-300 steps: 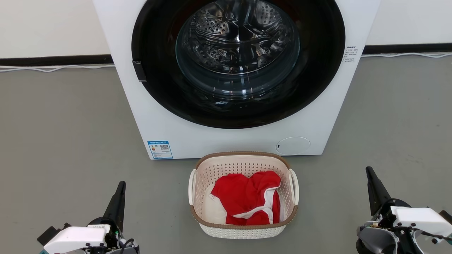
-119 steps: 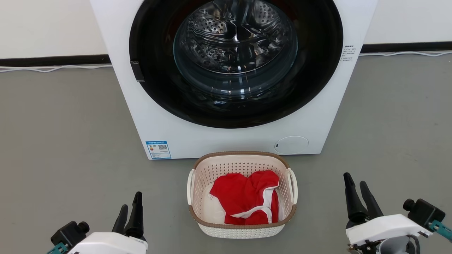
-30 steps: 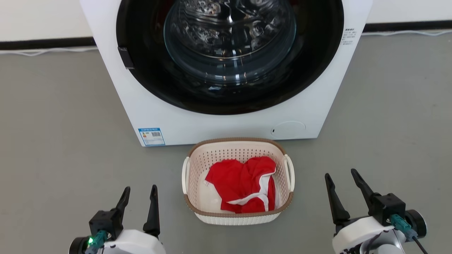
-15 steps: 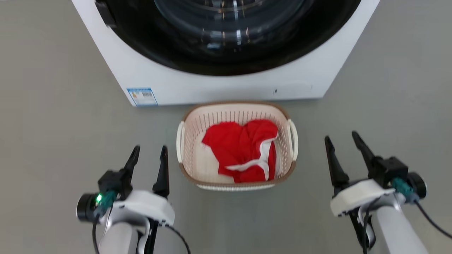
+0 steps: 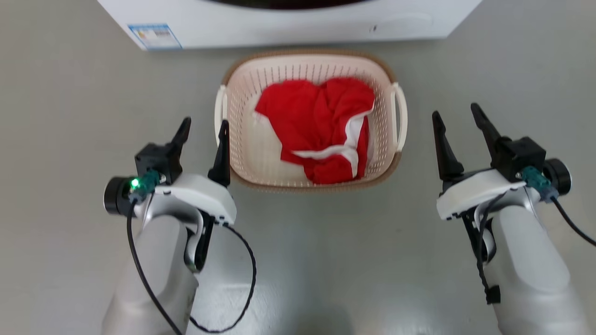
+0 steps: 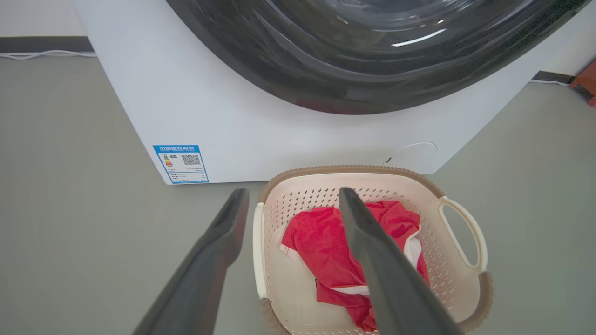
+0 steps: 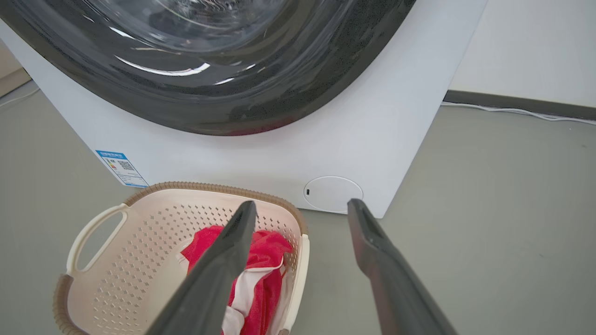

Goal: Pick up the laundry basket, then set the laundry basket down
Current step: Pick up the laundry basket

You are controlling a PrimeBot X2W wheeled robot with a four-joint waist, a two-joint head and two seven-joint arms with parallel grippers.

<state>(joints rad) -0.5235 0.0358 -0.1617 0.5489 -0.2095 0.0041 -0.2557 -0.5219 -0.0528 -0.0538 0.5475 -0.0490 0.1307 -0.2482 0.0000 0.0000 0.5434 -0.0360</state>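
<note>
The laundry basket (image 5: 260, 160) stands on the grey floor in front of the washing machine, cream-white with a brown rim and a crumpled red cloth (image 5: 321, 121) inside. My left gripper (image 5: 205, 123) is open beside its left side, the inner finger close to the left handle (image 5: 219, 109). In the left wrist view that gripper (image 6: 293, 191) straddles the left handle (image 6: 257, 251). My right gripper (image 5: 455, 111) is open, a little apart from the right handle (image 5: 401, 114). In the right wrist view the right gripper (image 7: 301, 204) has the basket (image 7: 153, 242) under its left finger.
The white washing machine (image 5: 279, 23) with its dark round door (image 6: 372, 56) stands just behind the basket. A blue label (image 5: 154, 35) is on its lower left corner. A cable (image 5: 242, 288) loops from my left arm. Grey floor (image 5: 60, 116) lies on both sides.
The head view has tilted down, so the machine slid toward the top edge. Both arms have reached forward alongside the basket, the left gripper close to its handle. Both grippers have opened.
</note>
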